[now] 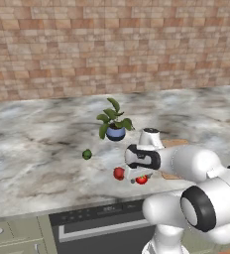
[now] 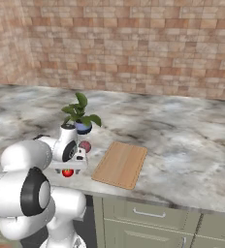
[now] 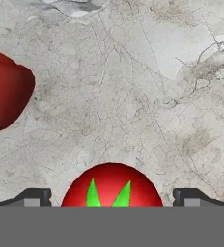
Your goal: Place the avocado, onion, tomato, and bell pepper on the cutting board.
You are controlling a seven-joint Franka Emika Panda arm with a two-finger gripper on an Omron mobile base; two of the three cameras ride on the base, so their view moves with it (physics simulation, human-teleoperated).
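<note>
Gripper (image 3: 112, 197) was low over the marble counter (image 1: 32, 149), jaws spread wide apart and holding nothing. In the hand view the two dark fingertips (image 3: 34, 195) stood at the lower left and lower right, with the tomato (image 3: 112, 185) centred between them at the bottom edge, green cap up; contact with the tips could not be told. The bell pepper (image 3: 5, 94) sat at the left edge of that view, apart from the tomato.

In the left base view the gripper (image 1: 137, 176) was just below frame centre, tomato (image 1: 142, 179) under it and bell pepper (image 1: 119, 173) just to its left. The avocado (image 1: 87, 154) lay further left, on its own. A potted plant (image 1: 115, 121) stood above the hand.

In the right base view the cutting board (image 2: 120, 163) lay bare at centre frame, right of the hand; the onion (image 2: 86, 146) sat on the counter between hand and board, just below the plant (image 2: 80, 115). The tomato (image 2: 68, 172) showed under the wrist.
</note>
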